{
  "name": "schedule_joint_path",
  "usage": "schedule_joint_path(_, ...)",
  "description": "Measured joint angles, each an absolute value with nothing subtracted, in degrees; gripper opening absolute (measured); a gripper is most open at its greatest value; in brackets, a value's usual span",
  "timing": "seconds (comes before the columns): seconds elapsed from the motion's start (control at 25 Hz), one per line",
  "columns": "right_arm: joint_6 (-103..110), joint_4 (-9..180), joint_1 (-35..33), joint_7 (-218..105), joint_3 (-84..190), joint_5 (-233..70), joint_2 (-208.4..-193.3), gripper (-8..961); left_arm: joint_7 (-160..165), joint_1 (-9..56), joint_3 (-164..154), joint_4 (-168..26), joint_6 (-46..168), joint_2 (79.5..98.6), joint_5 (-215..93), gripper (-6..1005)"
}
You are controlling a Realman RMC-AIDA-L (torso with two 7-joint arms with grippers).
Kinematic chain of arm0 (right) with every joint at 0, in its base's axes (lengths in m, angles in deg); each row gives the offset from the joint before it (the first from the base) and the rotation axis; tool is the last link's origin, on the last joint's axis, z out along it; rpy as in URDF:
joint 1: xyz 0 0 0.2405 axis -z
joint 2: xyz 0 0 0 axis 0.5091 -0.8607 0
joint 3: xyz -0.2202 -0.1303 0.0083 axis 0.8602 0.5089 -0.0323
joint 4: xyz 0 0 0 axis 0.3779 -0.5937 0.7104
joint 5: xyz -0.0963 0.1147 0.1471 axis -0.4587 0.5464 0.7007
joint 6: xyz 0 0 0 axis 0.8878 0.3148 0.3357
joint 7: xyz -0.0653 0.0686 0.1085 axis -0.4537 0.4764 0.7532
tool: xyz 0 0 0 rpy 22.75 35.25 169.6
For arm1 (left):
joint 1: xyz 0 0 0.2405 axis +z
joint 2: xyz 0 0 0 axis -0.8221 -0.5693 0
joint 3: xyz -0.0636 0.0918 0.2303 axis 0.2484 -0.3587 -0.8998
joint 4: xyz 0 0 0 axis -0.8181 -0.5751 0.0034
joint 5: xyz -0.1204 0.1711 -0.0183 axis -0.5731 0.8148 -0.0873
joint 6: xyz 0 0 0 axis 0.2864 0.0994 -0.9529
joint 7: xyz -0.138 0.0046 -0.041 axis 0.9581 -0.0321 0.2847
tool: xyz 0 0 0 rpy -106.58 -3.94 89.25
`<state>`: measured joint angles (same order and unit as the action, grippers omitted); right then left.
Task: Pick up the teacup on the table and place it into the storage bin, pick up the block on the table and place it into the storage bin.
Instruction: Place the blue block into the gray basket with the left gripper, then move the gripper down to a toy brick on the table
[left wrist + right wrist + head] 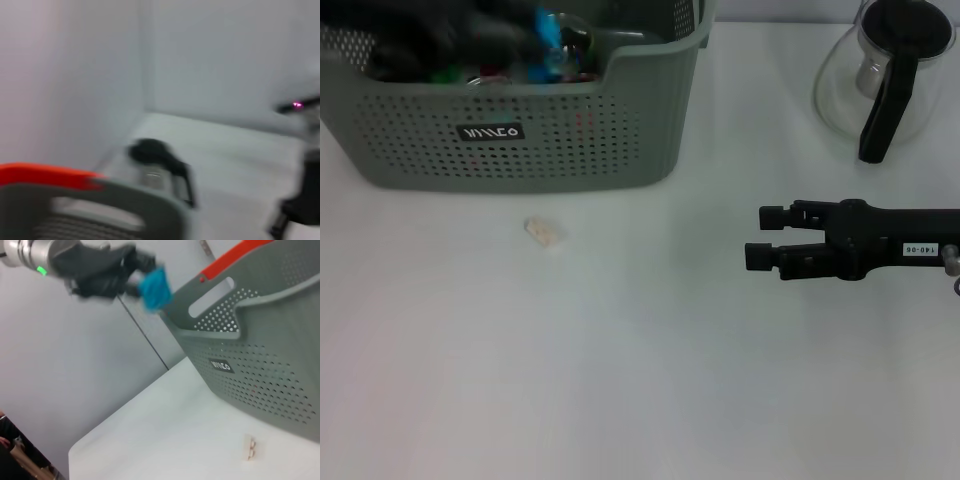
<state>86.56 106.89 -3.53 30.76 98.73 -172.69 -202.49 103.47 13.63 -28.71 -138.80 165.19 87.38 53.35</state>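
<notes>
Left end effector [132,277] clenched on blue teacup [154,287] above storage bin [570,135] at 11 o'clock: release low; right end effector [760,235] idle, fingers parted, block [544,232] waiting on bench [640,380].

Head view: looks steeply down on the table [650,380] from close above. Left wrist view: high beside the storage bin [125,210], facing across the table toward the corner of the walls. Right wrist view: low over the table, facing the storage bin's labelled front. All three views share the storage bin.
</notes>
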Motion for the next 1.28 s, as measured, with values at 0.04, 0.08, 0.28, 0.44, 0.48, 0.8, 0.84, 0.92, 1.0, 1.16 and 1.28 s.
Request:
schedule_joint_path(0.04,86.6,107.0,-3.6,30.8,98.7,-172.7,-202.49,941,104.0,13.4,-27.4,-137.6,164.4,86.09,53.3,411)
schedule_joint_path(0.08,86.6,107.0,-3.6,30.8,98.7,-172.7,-202.49,941,104.6,13.2,-26.4,-135.7,163.5,84.53,53.2,411)
schedule_joint_path(0.28,86.8,107.1,-3.9,30.7,98.9,-172.7,-202.48,941,110.3,12.7,-26.4,-128.0,151.3,80.08,54.5,412)
schedule_joint_path(0.44,86.7,107.1,-3.9,30.7,99.1,-172.8,-202.43,941,114.4,12.7,-27.6,-125.0,141.7,80.08,56.8,413)
schedule_joint_path(0.48,86.7,107.1,-3.9,30.6,99.1,-172.9,-202.43,941,116.2,12.6,-28.5,-124.8,138.9,80.31,58.1,413)
schedule_joint_path(0.8,86.8,107.1,-3.9,30.5,99.2,-172.9,-202.41,941,122.0,12.9,-33.7,-128.0,136.1,81.11,61.9,453)
schedule_joint_path(0.84,86.8,107.1,-3.8,30.5,99.2,-172.9,-202.40,941,122.1,13.0,-33.9,-129.3,138.7,81.30,61.7,492)
schedule_joint_path(0.92,86.8,107.1,-3.7,30.5,99.2,-172.9,-202.41,941,121.5,13.1,-34.1,-131.9,144.9,81.84,60.6,569)
schedule_joint_path(1.0,86.8,107.1,-3.6,30.4,99.0,-172.9,-202.44,941,120.2,13.3,-34.1,-136.5,152.7,83.35,59.3,645)
schedule_joint_path(1.16,86.8,107.1,-3.4,30.0,98.8,-172.7,-202.52,941,115.5,14.9,-35.5,-146.0,162.5,87.61,58.9,792)
schedule_joint_path(1.28,86.5,107.1,-3.6,30.0,98.7,-172.5,-202.47,940,111.6,16.9,-39.5,-151.8,168.2,90.75,59.1,885)
